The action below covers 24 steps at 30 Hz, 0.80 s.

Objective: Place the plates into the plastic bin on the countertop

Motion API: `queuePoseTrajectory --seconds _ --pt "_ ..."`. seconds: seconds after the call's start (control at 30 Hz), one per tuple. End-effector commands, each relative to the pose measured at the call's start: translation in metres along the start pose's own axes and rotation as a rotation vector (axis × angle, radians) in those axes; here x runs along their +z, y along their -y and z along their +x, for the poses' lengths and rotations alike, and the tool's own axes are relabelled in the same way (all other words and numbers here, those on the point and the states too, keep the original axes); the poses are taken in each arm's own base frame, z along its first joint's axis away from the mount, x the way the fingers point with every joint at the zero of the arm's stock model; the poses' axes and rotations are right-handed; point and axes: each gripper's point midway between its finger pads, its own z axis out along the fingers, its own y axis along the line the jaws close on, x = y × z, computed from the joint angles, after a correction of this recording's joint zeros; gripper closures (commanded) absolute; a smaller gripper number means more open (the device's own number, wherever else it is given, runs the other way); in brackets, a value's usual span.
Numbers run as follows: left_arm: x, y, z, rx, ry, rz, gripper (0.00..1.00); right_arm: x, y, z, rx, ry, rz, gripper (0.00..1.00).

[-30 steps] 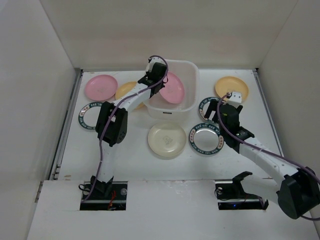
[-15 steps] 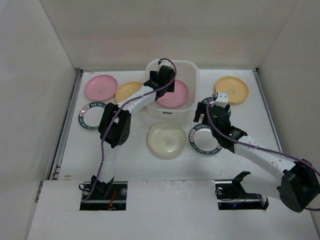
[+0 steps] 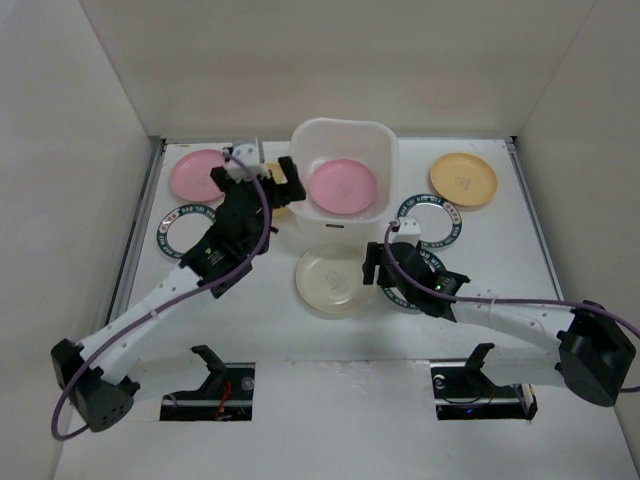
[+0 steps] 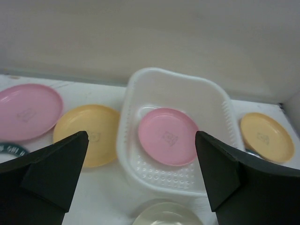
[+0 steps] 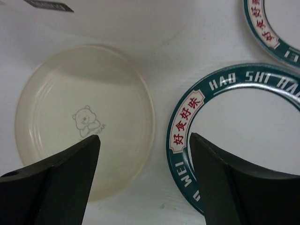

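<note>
1 pink plate (image 3: 342,185) lies flat in the plastic bin (image 3: 343,124) at the back middle of the counter (image 3: 270,330), with 7 more around it. The left gripper (image 3: 256,180) hangs wide and empty beside the bin. The right gripper (image 5: 144,137), spread and empty, straddles the cream plate (image 5: 84,119) and a green-rimmed plate (image 5: 243,136), but too high for closing to nip either rim.

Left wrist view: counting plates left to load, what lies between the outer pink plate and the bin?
A yellow-orange plate lies there, clearest in the left wrist view.
</note>
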Motion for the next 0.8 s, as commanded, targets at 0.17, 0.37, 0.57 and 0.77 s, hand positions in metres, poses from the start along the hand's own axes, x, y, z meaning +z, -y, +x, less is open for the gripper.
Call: queuePoseTrajectory --seconds 0.17,0.37,0.57,0.77 --pt "-0.049 -0.11 0.123 -0.006 -0.114 -0.276 0.0 0.003 -0.012 0.041 0.117 -0.124 -0.015 0.34" --pt "-0.071 -0.148 0.172 -0.021 -0.195 -0.357 0.0 0.006 -0.029 0.068 0.146 -0.218 -0.046 0.41" --pt "-0.076 -0.175 0.195 -0.05 -0.231 -0.409 0.0 0.012 -0.035 0.09 0.144 -0.281 -0.028 0.46" --pt "-0.074 -0.186 0.21 -0.1 -0.264 -0.413 0.0 0.022 -0.035 0.103 0.134 -0.313 -0.005 0.71"
